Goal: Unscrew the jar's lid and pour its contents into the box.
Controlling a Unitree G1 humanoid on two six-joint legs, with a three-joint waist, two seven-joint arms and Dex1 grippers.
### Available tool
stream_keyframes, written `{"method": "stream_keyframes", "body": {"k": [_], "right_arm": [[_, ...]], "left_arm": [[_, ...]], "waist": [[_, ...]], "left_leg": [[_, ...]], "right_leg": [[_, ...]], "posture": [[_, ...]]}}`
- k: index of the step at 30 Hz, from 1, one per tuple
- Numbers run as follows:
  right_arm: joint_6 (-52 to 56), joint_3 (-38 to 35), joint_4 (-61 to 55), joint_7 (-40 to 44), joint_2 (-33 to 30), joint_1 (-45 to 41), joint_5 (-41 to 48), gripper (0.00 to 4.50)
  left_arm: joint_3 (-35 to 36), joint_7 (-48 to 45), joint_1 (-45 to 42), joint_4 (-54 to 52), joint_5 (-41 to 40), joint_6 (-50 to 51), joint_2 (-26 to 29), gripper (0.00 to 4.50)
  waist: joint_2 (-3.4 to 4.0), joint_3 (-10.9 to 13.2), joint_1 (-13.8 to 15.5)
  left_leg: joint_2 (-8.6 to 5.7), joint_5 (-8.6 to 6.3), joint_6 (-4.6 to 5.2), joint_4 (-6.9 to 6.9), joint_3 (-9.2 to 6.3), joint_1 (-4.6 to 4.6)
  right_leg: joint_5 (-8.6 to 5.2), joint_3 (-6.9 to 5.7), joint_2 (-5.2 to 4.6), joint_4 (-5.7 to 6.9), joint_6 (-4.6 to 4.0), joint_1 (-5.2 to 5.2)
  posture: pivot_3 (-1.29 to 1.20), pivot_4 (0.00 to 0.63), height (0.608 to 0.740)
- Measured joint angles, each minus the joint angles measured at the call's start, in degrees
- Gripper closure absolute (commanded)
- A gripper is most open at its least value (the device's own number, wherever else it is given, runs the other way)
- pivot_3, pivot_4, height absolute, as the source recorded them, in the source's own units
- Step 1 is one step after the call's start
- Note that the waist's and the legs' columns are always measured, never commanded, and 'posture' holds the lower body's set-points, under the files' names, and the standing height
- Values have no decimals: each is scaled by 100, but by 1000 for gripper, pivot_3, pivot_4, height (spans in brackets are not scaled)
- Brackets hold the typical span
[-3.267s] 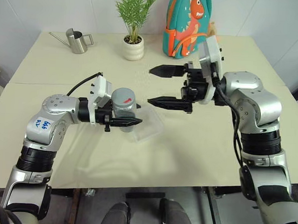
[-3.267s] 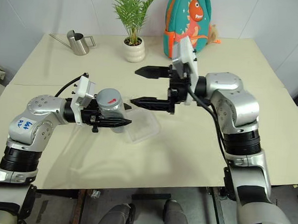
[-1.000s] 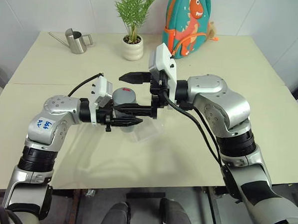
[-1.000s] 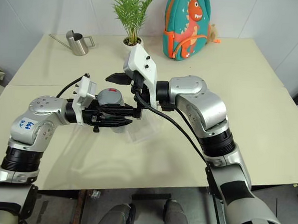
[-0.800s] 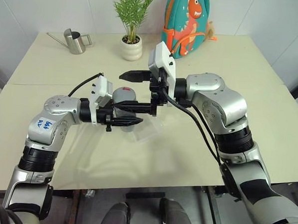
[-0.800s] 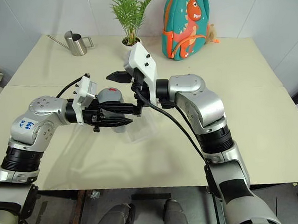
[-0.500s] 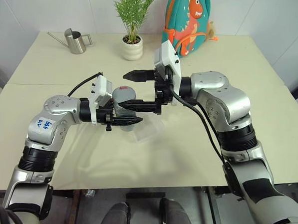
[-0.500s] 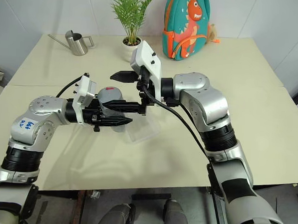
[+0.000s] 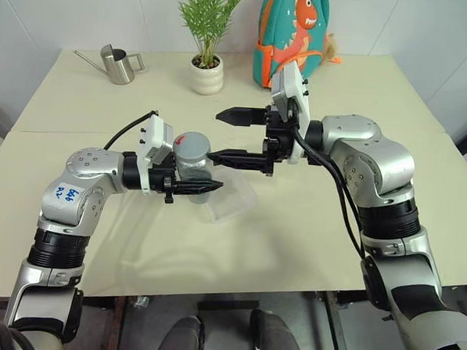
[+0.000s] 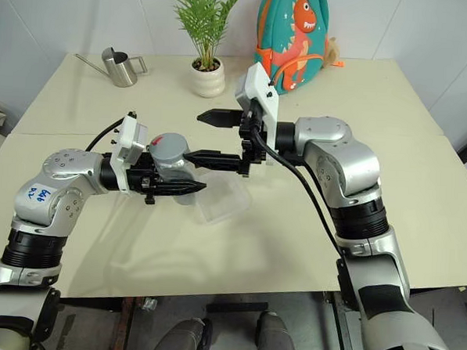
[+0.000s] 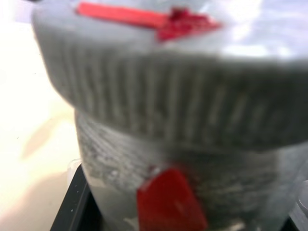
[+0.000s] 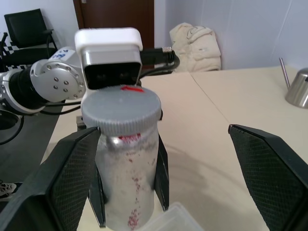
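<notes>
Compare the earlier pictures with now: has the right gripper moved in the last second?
Yes. The right gripper, jaws open, has drawn back from over the lid, toward the backpack.

A white sticker [image 9: 66, 193] on the left arm bears blue handwriting, too small to read.

From my seat I see a pale cream worktop [image 9: 97, 238] against plain white walls [image 9: 93, 15], with a steel watering can [image 9: 118, 63], a potted green plant [image 9: 208, 60] and a teal dinosaur backpack [image 9: 292, 29] along its far edge.
</notes>
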Motion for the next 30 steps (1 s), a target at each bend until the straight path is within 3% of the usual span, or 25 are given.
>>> {"method": "stream_keyframes", "body": {"k": [11, 17, 30], "right_arm": [[67, -227, -8, 336, -222, 109, 299, 25], [393, -328, -7, 159, 54, -189, 565, 25], [481, 226, 50, 124, 429, -374, 345, 25]], "left_arm": [[0, -32, 0, -1, 1, 0, 1, 2461], [0, -70, 0, 0, 1, -4, 2, 2461], [0, -81, 1, 3, 7, -18, 19, 2461]], "waist": [[0, 0, 2], [0, 0, -9], [0, 0, -1]], "left_leg": [[0, 0, 1, 2, 1, 0], [6, -1, -1, 1, 1, 1], [2, -1, 0, 3, 1, 0]], "right_leg": [[0, 1, 0, 0, 0, 1], [0, 1, 3, 1, 0, 0], [0, 0, 0, 1, 0, 0]], "posture": [[0, 150, 740], [0, 150, 740], [0, 150, 740]]}}
